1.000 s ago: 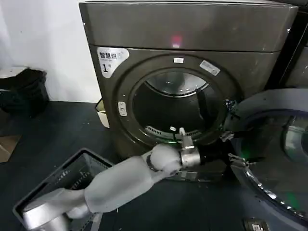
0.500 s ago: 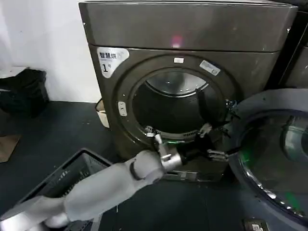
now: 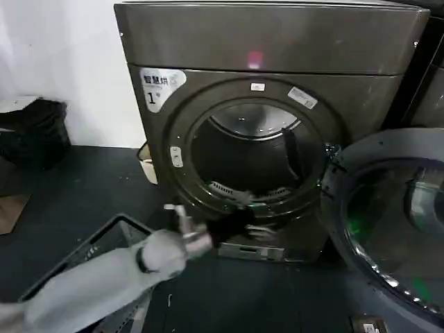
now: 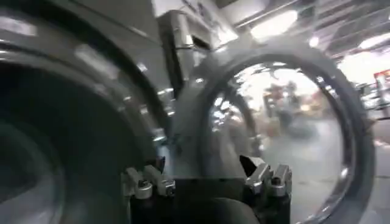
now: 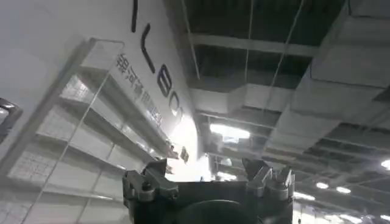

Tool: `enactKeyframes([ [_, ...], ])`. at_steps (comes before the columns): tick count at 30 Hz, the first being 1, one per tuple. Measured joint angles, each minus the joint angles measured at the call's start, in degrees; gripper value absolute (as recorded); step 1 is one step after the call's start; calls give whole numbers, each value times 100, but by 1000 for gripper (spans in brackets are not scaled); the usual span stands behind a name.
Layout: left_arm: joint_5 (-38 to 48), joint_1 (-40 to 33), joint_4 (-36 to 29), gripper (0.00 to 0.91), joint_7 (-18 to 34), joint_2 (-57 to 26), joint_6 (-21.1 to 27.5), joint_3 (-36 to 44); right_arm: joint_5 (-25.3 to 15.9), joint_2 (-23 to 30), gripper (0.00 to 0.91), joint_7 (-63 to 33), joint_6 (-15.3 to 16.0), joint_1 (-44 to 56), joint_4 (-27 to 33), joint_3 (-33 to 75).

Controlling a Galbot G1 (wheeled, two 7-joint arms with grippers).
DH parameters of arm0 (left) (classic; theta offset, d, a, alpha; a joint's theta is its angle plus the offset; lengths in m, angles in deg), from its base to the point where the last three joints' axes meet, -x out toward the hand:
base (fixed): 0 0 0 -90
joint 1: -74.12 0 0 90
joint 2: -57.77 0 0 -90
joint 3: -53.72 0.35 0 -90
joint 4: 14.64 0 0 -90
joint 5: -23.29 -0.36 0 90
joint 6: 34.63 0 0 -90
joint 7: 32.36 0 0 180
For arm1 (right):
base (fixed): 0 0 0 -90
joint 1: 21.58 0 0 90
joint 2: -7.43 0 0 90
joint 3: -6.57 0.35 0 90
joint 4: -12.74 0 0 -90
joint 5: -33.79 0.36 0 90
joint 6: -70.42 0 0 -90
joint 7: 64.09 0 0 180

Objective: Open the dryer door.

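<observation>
Head view: the dryer (image 3: pixel 277 41), marked by a white sticker (image 3: pixel 161 84) at the upper left corner of its front, stands against the back wall with its round drum opening (image 3: pixel 253 156) fully exposed. The dryer door (image 3: pixel 388 222) hangs swung wide at the right edge of the machine, its grey inner side and dark glass turned outward. The left gripper (image 3: pixel 243 220) sits low in front of the opening's bottom rim, apart from the door, fingers spread and holding nothing (motion blur softens its outline). A dark basket (image 3: pixel 104 250) rests on the floor under the left arm.

In the left wrist view, the left gripper (image 4: pixel 207 179) shows its fingertips parted, with the door's chrome ring (image 4: pixel 359 152) beyond them. The right gripper (image 5: pixel 207 179) points up toward ceiling lights, released and empty.
</observation>
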Motion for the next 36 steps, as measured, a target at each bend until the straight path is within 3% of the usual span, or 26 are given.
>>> enactKeyframes([
  [7, 238, -126, -27, 907, -391, -905, 97, 68, -181, -33, 907, 35, -149, -25, 139, 7],
  [12, 242, -356, -134, 907, -689, -1613, 444, 308, -215, -66, 907, -8, -114, -58, 228, -45],
  [20, -117, -1176, -94, 907, -1158, -2810, 409, 1324, -271, -27, 907, 19, -161, -100, 272, -160],
  [31, -1305, -1819, 959, 907, -2893, -3344, 647, 1647, -293, -76, 907, 34, -176, -110, 327, -216],
  [36, -1987, -2129, 1417, 907, -3271, -3292, 633, 1749, -293, -79, 907, 53, -178, -93, 340, -208],
])
